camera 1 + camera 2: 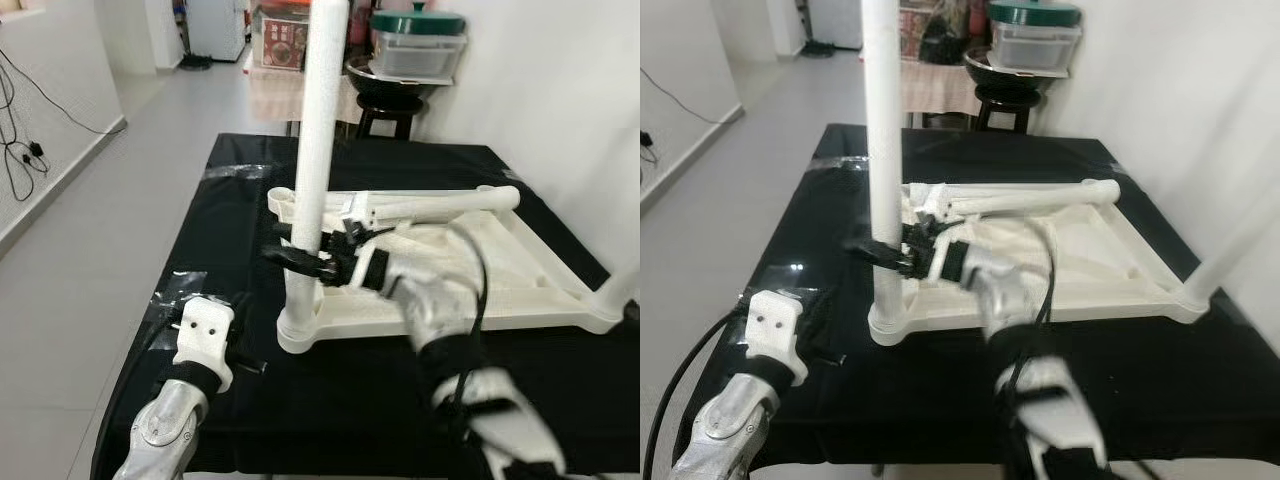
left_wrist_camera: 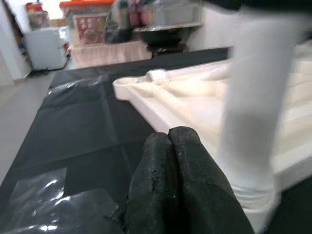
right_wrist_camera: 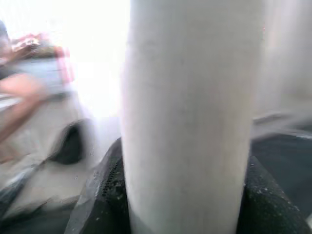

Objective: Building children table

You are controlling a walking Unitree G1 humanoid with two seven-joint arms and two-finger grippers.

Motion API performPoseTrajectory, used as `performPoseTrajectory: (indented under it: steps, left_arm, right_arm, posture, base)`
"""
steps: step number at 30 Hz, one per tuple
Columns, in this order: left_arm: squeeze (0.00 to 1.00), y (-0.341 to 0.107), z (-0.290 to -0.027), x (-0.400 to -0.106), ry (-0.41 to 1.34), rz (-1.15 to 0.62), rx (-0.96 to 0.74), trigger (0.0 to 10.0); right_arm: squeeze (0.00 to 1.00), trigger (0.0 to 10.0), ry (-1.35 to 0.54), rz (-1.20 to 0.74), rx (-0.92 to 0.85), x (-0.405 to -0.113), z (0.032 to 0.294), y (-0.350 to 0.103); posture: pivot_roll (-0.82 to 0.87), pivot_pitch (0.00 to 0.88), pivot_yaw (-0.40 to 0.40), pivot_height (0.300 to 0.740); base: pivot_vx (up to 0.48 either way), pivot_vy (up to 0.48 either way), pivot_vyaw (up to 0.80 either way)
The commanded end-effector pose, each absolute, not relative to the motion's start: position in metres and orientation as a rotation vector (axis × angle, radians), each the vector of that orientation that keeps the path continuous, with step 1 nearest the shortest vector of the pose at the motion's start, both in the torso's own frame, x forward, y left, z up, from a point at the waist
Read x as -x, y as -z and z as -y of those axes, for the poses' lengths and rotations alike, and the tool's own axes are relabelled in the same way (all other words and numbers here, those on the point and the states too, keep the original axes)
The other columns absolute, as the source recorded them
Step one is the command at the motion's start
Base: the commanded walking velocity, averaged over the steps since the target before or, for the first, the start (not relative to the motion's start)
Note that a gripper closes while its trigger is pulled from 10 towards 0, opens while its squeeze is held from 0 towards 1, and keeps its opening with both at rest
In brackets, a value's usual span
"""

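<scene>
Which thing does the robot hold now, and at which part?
The right gripper holds the upright white table leg on its lower part, above the corner socket. The left gripper holds nothing.

One tabletop (image 1: 520,285); three table legs (image 1: 322,130), possibly more; one stool (image 1: 388,108); two end effectors (image 1: 300,258).

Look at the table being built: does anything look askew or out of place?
One white leg lies flat across the upturned tabletop instead of standing in a corner. The upright leg, gripped by the right gripper, looks roughly straight. Nothing looks damaged or spilled.
</scene>
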State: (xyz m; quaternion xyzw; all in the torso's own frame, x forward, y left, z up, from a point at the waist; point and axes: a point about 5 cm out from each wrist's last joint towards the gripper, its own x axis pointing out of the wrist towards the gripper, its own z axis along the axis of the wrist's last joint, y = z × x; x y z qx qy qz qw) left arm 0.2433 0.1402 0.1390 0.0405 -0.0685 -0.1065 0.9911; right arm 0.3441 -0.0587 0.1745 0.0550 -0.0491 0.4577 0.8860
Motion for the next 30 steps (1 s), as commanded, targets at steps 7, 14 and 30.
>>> performPoseTrajectory:
  steps: [7,14,30]
  left_arm:
    - [0.0,-0.141,-0.142,-0.247,0.225,0.135,-0.081,10.0]
    - [0.0,-0.141,-0.143,-0.244,0.205,0.141,-0.079,10.0]
    - [0.0,-0.14,-0.141,-0.242,0.212,0.136,-0.078,10.0]
  right_arm:
    - [0.0,0.0,-0.818,0.021,0.156,-0.34,0.058,-0.15]
    - [0.0,10.0,-0.813,-0.059,-0.02,-0.342,0.061,-0.153]
    - [0.0,10.0,-1.482,0.012,0.032,-0.356,0.067,-0.204]
  posture:
    - [-0.01,0.0,-0.06,0.74]
    - [0.01,0.0,-0.083,0.74]
    - [0.08,0.0,-0.116,0.74]
  base:
    - [0.0,0.0,0.0]
    - [0.0,0.0,0.0]
    - [0.0,0.0,0.0]
